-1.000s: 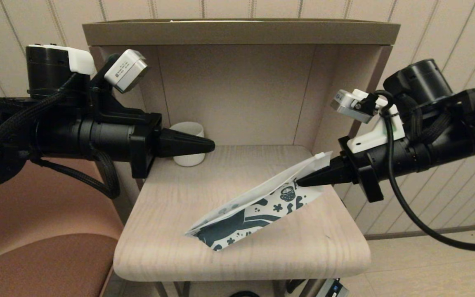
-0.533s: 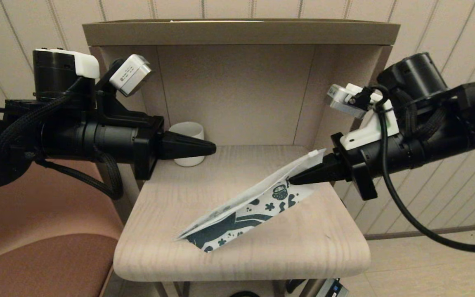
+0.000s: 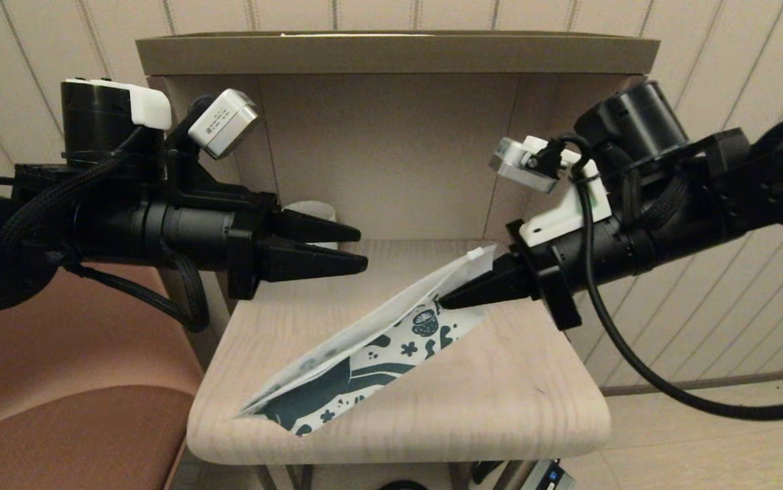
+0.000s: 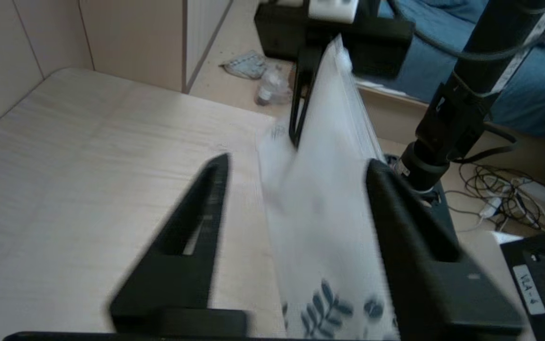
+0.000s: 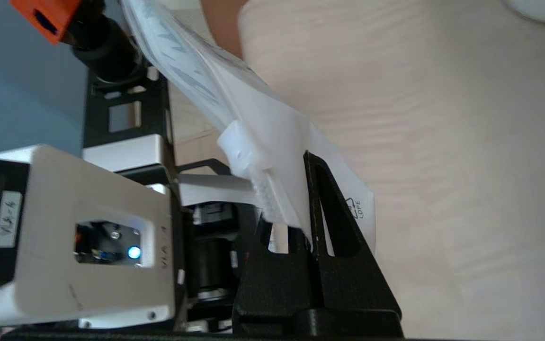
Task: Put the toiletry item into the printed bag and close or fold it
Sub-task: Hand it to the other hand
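The printed bag (image 3: 364, 347), white with dark teal prints, slopes from the table's front left up to its raised zip end. My right gripper (image 3: 442, 299) is shut on that raised end, just below the white slider (image 5: 241, 147); in the right wrist view the gripper (image 5: 306, 158) pinches the bag's (image 5: 272, 128) white film. My left gripper (image 3: 362, 250) hovers open above the table's back left, apart from the bag. In the left wrist view its gripper (image 4: 298, 161) frames the bag (image 4: 329, 213), and the two do not touch. The toiletry item is out of view.
A white mug (image 3: 304, 207) stands at the back left, mostly hidden behind my left fingers. The light wooden table (image 3: 500, 408) is boxed in by a back wall, side walls and a top shelf (image 3: 398, 51). A brown seat (image 3: 58, 435) lies to the left.
My left gripper has opened. My right gripper has moved left with the bag's zip end, and the bag's low end has slid toward the front left edge.
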Controlling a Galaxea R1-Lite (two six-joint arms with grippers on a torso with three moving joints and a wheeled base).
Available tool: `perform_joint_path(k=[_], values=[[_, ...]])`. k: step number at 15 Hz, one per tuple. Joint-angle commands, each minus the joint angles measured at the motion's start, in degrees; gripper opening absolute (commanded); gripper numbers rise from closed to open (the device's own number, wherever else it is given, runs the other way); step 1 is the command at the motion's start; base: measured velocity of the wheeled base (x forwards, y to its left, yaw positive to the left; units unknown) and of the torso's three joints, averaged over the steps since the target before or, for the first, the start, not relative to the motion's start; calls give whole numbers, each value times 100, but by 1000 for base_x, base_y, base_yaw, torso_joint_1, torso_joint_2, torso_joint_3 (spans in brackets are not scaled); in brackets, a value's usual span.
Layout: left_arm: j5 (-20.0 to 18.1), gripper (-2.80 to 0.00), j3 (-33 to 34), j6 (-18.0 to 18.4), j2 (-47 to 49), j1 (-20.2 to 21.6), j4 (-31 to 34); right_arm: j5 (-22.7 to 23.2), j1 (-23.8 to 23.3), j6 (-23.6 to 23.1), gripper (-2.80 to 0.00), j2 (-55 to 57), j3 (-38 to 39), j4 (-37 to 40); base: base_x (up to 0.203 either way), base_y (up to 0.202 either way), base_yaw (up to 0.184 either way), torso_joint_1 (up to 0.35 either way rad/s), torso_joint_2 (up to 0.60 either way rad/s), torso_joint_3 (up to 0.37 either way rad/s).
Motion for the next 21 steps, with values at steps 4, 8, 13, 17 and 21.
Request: perform_joint_path(k=[4,8,13,17,21], values=[[1,0,-27,-39,22,-62,-12,-6,306,500,-280,347,-338,8,0,0,0,0,0,0],[14,0,-14,-25,75,-89,-20,-16,396,627,-280,480,-476,14,0,0,0,0,0,0],[50,0,-102,-69,204,-106,-20,-18,575,831,-280,737,-608,14,0,0,0,0,0,0],[348,0,-252,-287,305,-163,-25,-263,693,1121,-280,883,-822,6,0,0,0,0,0,0],[639,0,-273,-311,339,-261,-29,-308,696,1262,-280,978,-992,6,0,0,0,0,0,0]])
